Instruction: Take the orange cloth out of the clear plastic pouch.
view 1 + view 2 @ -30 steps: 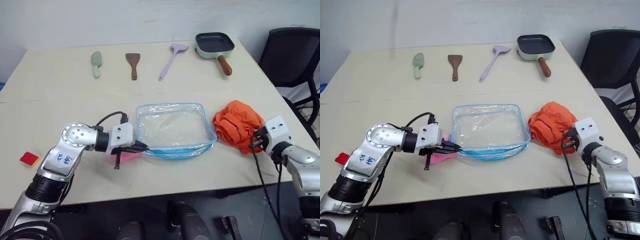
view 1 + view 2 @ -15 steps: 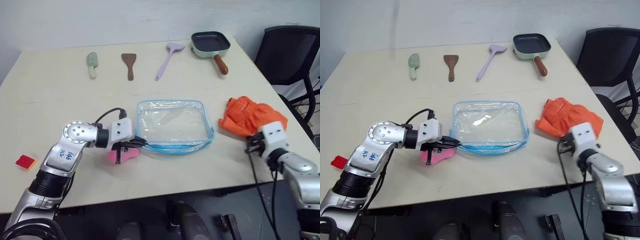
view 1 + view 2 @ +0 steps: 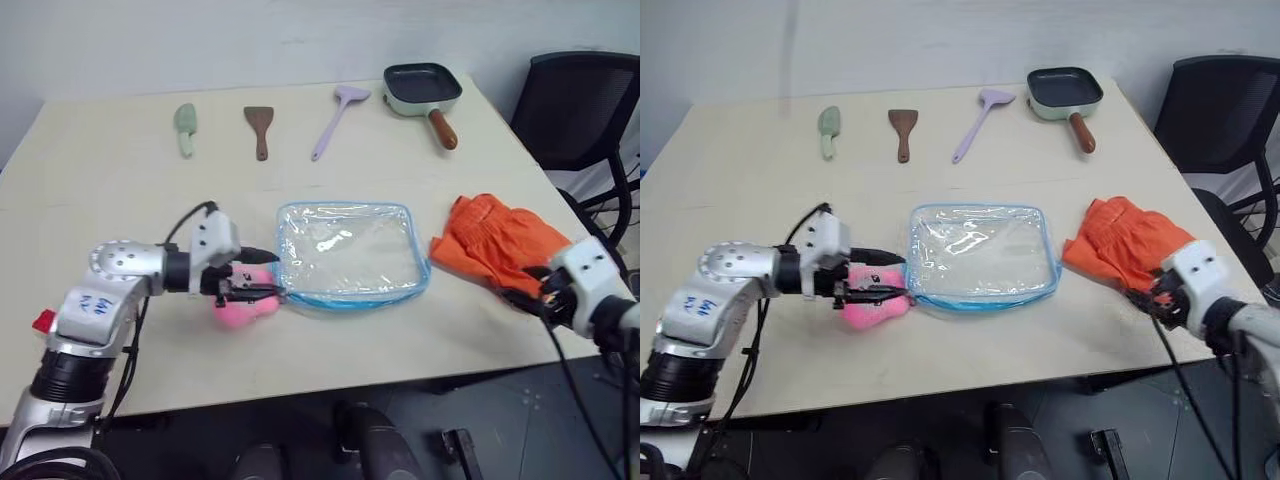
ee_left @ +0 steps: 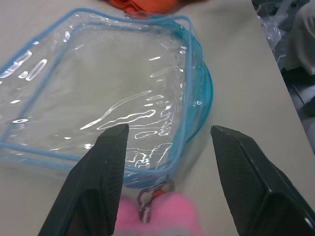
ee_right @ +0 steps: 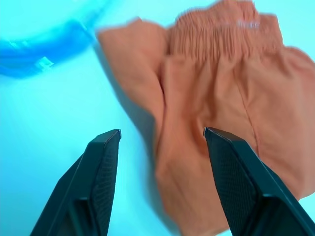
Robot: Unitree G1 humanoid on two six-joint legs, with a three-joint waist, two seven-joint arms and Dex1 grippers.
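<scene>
The clear plastic pouch [image 3: 350, 252] lies flat and empty at the table's middle, its blue-edged mouth toward the table's near edge. Outside it, on the table to its right, the orange cloth [image 3: 497, 245] lies spread and wrinkled. My left gripper [image 3: 262, 275] is open just left of the pouch's edge, above a pink plush toy [image 3: 245, 306]; in the left wrist view the pouch [image 4: 113, 93] shows between the parted fingers [image 4: 98, 182]. My right gripper [image 3: 520, 297] hovers open at the cloth's near edge; the cloth [image 5: 221, 93] lies beyond its empty fingers [image 5: 98, 182].
Along the far edge lie a green utensil [image 3: 185, 128], a brown spatula [image 3: 260, 130], a lilac spatula [image 3: 338, 118] and a mint frying pan [image 3: 425, 88]. A red block [image 3: 42, 320] sits near the left edge. A black chair [image 3: 580, 110] stands to the right.
Both grippers have opened. The left let go of the pouch's edge and drew back to the left. The right released the orange cloth and pulled back toward the table's near right edge.
</scene>
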